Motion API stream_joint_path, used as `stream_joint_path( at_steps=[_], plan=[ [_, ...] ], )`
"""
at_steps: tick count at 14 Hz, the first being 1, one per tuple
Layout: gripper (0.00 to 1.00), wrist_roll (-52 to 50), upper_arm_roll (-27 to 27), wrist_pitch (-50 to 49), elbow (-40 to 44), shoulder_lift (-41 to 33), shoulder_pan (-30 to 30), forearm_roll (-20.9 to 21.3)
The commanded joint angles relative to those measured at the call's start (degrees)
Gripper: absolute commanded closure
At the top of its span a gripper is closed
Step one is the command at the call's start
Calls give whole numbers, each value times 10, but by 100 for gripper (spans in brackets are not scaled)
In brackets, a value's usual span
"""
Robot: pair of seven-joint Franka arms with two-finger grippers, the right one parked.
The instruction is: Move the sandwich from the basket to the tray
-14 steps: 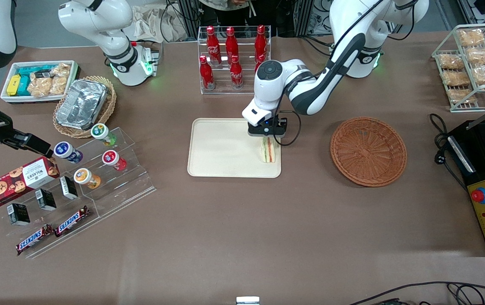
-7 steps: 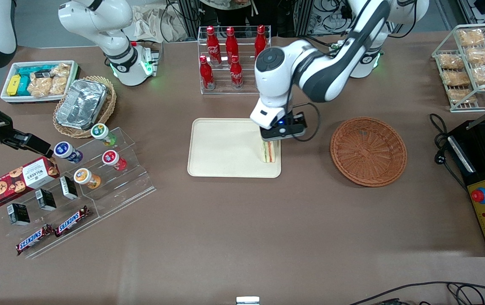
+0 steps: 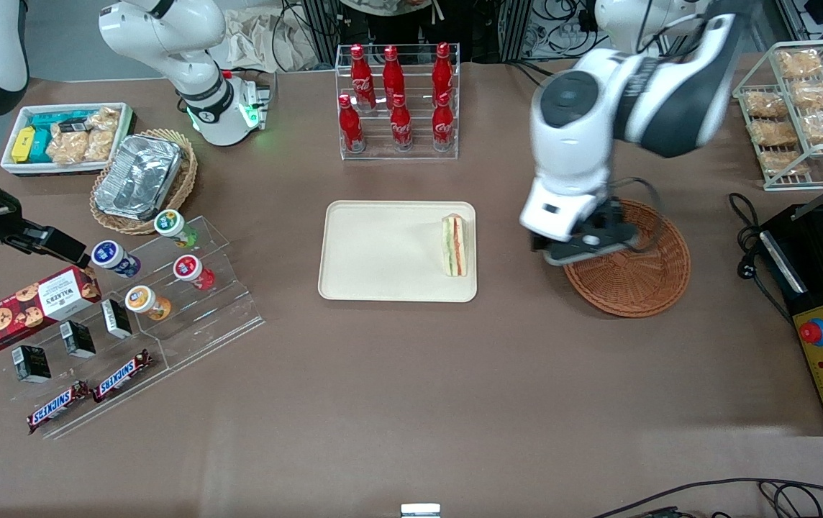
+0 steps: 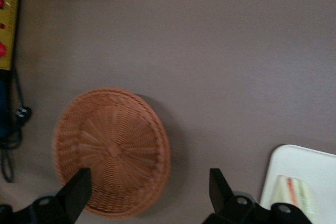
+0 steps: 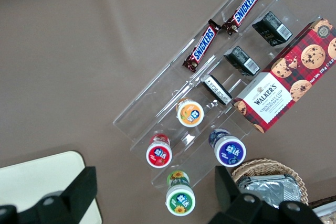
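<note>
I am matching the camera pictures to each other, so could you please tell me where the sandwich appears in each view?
Front view: the sandwich lies on the tray, at its end toward the working arm; the open pincer hangs over the basket.
Left wrist view: the sandwich lies on the tray, apart from the basket.
Right wrist view: not in it.
Shared landmark: the tray.

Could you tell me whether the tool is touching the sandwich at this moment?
Apart. In the front view the sandwich stands alone on the tray, while the open tool hovers over the basket, with bare table between them.
</note>
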Motion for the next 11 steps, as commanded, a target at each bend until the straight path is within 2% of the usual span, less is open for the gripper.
stream_joint_path(
  at_steps=[1, 2, 4, 5, 8, 11],
  plan=[
    [1, 136, 2, -30, -3, -39, 51, -57],
    [1, 195, 57, -38, -3, -57, 43, -96],
    [1, 310, 195, -41, -3, -91, -9, -198],
    [1, 358, 243, -52, -3, -102, -20, -227],
    [1, 466, 302, -108, -2, -140, -21, -238],
    [1, 472, 304, -143, 30, -149, -17, -234]
  ],
)
